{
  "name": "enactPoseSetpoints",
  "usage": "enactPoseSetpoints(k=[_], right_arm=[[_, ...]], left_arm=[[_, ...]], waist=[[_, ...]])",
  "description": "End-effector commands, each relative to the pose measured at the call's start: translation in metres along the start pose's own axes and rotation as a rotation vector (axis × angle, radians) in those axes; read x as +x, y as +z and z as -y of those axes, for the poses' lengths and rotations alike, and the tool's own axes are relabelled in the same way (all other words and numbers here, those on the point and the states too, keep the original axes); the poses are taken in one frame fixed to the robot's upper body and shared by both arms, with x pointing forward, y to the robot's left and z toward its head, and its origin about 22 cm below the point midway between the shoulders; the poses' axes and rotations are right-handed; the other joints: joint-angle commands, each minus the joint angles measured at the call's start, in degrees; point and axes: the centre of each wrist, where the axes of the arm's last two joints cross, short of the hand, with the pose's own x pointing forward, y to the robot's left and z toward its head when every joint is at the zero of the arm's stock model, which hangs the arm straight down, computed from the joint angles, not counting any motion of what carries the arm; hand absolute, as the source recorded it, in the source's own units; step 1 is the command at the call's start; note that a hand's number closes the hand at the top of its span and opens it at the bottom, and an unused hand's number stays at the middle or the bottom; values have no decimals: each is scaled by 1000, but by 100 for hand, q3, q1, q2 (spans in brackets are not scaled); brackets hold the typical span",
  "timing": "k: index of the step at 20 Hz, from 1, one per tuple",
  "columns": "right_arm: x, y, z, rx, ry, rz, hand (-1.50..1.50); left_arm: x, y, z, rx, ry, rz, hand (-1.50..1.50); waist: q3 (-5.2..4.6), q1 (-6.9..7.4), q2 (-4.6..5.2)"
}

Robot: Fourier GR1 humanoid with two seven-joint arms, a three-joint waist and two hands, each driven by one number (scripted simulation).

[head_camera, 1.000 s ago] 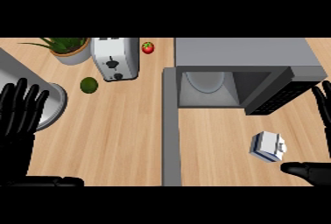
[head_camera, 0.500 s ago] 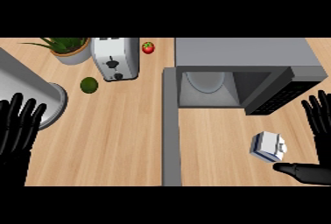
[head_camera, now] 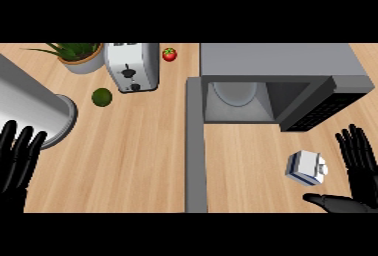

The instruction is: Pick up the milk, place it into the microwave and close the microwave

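Observation:
The milk [head_camera: 306, 167] is a small white and blue carton standing on the counter at the lower right. My right hand [head_camera: 358, 170] is open just right of it, fingers straight and thumb stretched out below the carton, not touching it. The grey microwave [head_camera: 277, 80] stands behind, its door [head_camera: 319, 107] swung open at the left and a round plate [head_camera: 235, 94] visible inside. My left hand [head_camera: 18, 160] is open at the lower left edge, fingers up.
A toaster [head_camera: 133, 66], a potted plant [head_camera: 77, 55], a red fruit [head_camera: 169, 54] and a green fruit [head_camera: 102, 97] lie at the back left. A large metal cylinder [head_camera: 29, 112] stands at the left. The grey strip over the counter is the microwave's open door.
Both hands have drawn down toward the lower edge. The right hand has dropped to beside the milk; the left has moved lower, its fingertips still overlapping the metal cylinder.

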Motion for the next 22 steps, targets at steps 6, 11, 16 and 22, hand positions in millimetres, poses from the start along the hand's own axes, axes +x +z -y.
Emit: enactPoseSetpoints(k=[6,11,16,22], right_arm=[[-61,15,29,-50,-3,-26,-150],[-79,8,35,-40,-16,-46,-150],[-114,26,34,-54,-69,-43,-150],[-130,28,19,-36,-45,-41,-150]], left_arm=[[2,10,9,1,12,-3,-150],[8,6,3,12,7,-6,-150],[3,8,-3,4,-7,4,-150],[6,22,11,-3,-4,-10,-150]], waist=[[2,14,4],[2,15,5],[8,48,17],[6,52,11]])
